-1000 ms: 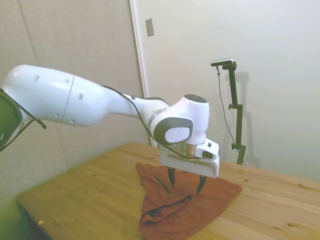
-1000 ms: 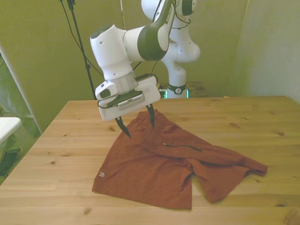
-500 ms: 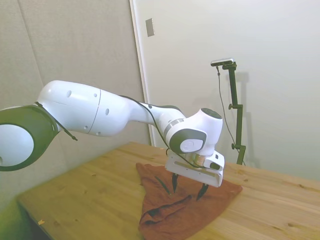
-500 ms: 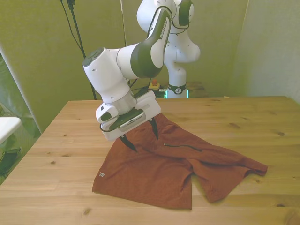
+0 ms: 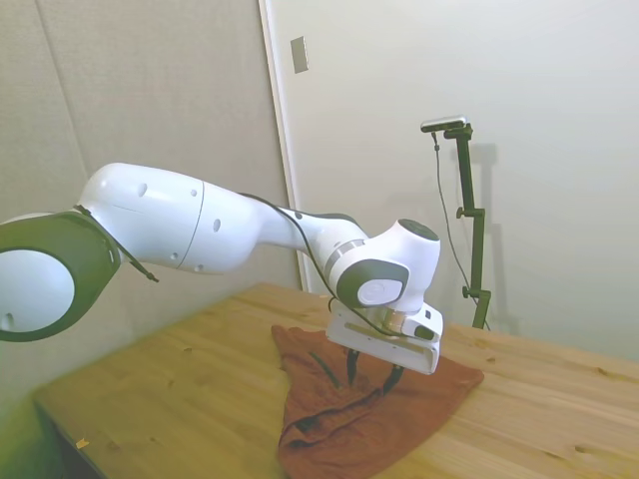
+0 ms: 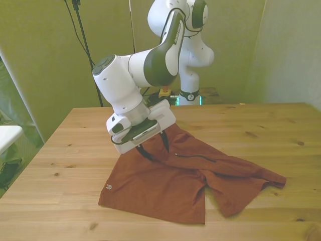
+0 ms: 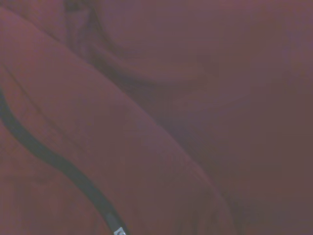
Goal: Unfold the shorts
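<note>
The rust-orange shorts lie crumpled on the wooden table, one leg folded toward the front view's right. A thin dark zipper line crosses the upper part. My gripper is down on the shorts' upper edge at the front view's left, open, its dark fingertips pressing into the cloth. In the side view, the gripper stands on the middle of the shorts. The wrist view is filled by the shorts, with a dark stripe running across.
Bare tabletop surrounds the garment on all sides. A white object sits off the table at the front view's left edge. Walls stand behind the table in the side view.
The gripper came down from above the shorts until its fingertips met the cloth. The gap between the fingers has narrowed slightly. The shorts have not shifted.
</note>
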Robot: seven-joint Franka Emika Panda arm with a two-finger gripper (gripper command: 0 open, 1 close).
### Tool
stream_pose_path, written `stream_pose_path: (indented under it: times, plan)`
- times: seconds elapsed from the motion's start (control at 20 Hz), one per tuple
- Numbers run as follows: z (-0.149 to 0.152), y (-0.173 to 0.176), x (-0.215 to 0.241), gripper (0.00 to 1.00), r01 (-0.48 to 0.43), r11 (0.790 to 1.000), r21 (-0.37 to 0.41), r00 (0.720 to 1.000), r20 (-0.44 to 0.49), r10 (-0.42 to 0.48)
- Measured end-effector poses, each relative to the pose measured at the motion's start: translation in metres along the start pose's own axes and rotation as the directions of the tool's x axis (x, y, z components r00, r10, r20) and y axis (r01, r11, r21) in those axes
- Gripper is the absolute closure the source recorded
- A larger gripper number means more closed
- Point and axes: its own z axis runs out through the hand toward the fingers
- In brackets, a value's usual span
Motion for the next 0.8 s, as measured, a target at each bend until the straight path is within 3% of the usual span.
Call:
stream_pose_path:
  times: [0.5,0.8]
  plan:
    - [0.003,-0.006,0.000,1.00,-0.007,1.000,-0.006,1.000,0.005,0.007]
    - [-0.009,-0.043,-0.028,1.00,0.036,0.999,-0.033,0.999,-0.037,-0.037]
